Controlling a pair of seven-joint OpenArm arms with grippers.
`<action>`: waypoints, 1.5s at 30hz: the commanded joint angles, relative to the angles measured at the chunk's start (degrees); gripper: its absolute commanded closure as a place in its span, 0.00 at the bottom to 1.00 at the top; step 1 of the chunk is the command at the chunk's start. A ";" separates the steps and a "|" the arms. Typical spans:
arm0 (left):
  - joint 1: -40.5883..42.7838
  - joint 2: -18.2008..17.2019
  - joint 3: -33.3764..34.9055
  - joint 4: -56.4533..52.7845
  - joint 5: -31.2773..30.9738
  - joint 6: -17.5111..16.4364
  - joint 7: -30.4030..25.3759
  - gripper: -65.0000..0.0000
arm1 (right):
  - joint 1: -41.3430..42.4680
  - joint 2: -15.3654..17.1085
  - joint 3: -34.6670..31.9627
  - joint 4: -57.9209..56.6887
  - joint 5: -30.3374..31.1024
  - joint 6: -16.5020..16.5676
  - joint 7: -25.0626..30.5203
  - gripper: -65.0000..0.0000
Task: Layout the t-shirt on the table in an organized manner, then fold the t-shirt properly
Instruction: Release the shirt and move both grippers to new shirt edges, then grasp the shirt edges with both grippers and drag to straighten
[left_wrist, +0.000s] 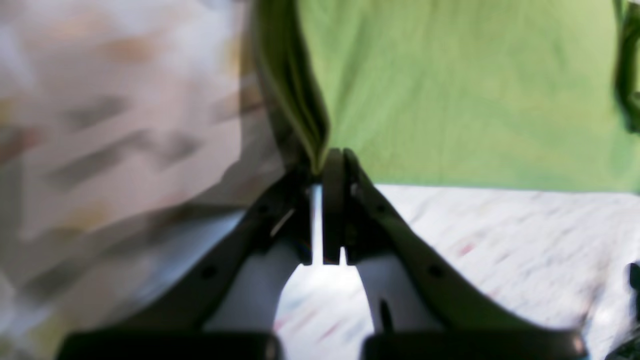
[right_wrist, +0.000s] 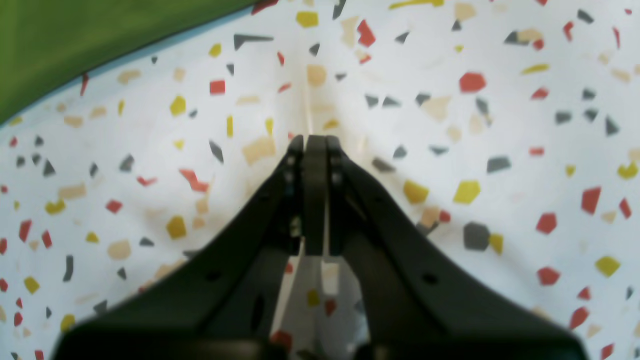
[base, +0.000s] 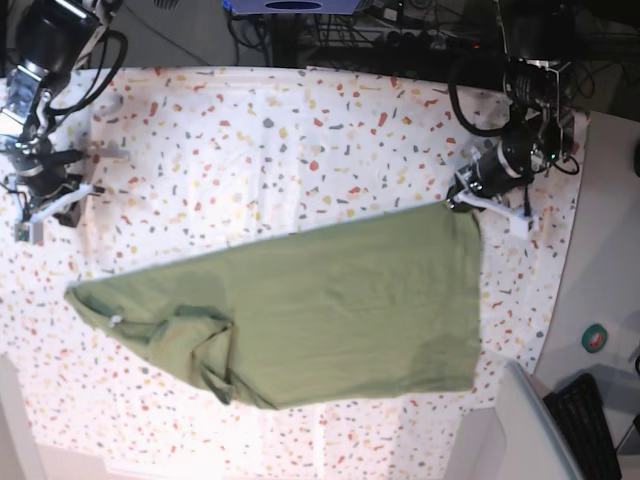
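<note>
Across the middle of the table (base: 300, 130) we see the t-shirt (base: 330, 310) spread mostly flat, its collar end toward our right arm's side and bunched into folds there. Our left gripper (left_wrist: 327, 155) has its fingers closed on a corner of the shirt's hem, the cloth rising in a fold from the tips. Our right gripper (right_wrist: 315, 142) sits closed and empty over the speckled cloth, well apart from the shirt.

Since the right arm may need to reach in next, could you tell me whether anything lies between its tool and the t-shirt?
Nothing visible does. Between the shut right tool and the t-shirt lies only bare speckled table.
</note>
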 joint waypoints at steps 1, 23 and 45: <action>1.23 -0.59 -0.02 2.17 0.52 0.51 0.42 1.00 | -0.25 -0.14 0.09 0.84 0.75 0.10 1.16 1.00; 12.13 -4.63 -0.11 12.63 0.52 0.51 0.51 1.00 | 19.09 5.48 0.09 -17.10 2.86 0.10 -5.08 0.42; 12.04 -5.78 -0.11 12.81 0.52 0.42 0.51 1.00 | 30.08 7.86 0.01 -43.73 2.77 0.10 3.27 0.45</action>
